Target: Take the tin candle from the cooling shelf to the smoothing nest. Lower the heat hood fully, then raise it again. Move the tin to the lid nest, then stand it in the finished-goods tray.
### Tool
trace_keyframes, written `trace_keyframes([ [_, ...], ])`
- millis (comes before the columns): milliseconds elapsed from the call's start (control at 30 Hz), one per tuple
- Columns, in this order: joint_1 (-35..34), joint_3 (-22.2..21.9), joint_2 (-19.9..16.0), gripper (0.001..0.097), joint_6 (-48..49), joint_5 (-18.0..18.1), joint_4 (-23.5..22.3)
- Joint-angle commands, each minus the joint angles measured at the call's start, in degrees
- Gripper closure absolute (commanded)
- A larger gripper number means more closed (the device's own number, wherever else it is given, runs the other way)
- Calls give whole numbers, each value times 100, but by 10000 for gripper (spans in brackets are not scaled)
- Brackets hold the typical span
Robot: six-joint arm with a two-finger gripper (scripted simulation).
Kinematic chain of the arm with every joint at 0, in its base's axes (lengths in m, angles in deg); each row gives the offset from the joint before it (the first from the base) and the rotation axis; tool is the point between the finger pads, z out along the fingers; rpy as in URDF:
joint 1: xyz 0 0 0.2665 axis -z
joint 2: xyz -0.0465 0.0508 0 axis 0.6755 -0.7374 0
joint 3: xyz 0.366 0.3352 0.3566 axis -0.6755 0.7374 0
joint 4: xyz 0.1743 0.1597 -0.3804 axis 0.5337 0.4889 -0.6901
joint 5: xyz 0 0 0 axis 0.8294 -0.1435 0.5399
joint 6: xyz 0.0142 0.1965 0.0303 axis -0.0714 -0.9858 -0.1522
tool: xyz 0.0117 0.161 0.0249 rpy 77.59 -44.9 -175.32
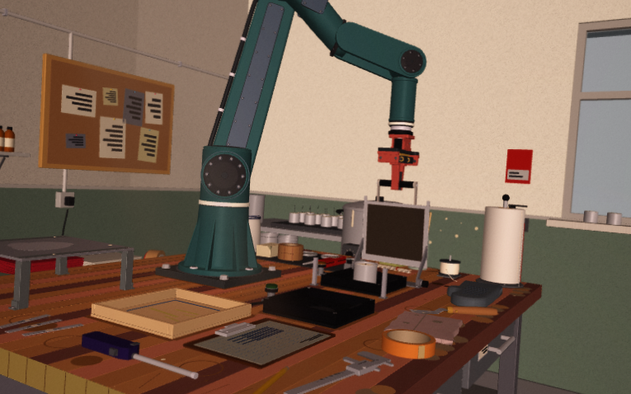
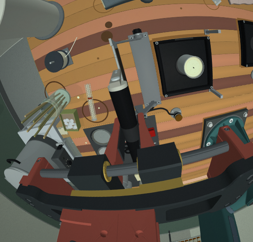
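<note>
Near the right middle of the bench, the tin candle [image 1: 365,271] [image 2: 190,66] stands upright in the black smoothing nest [image 1: 362,282] [image 2: 185,66], its pale wax top showing. The heat hood [image 1: 396,232] [image 2: 144,68], a dark panel in a grey frame, stands raised on its hinge just behind the nest. My red gripper [image 1: 397,184] [image 2: 129,124] is above the hood with its two fingers closed around the hood's black bar handle [image 1: 396,183] [image 2: 123,107]. A second black nest [image 1: 318,306] lies in front of the first, and the wooden tray [image 1: 171,310] sits further left.
Behind the work runs a wall shelf with small candles [image 1: 313,219] and a metal pot. A paper roll [image 1: 502,243], a spool [image 1: 449,266] and a dark pad stand to the right. An orange tape ring [image 1: 408,343], a document board [image 1: 261,340] and a screwdriver [image 1: 131,353] lie along the front.
</note>
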Motion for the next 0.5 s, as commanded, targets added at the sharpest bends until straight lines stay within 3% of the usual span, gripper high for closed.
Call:
trace_keyframes([
  [0,-8,-13,-3,966,-9,-1,-2],
  [467,-108,-94,-91,966,-108,5,-2],
])
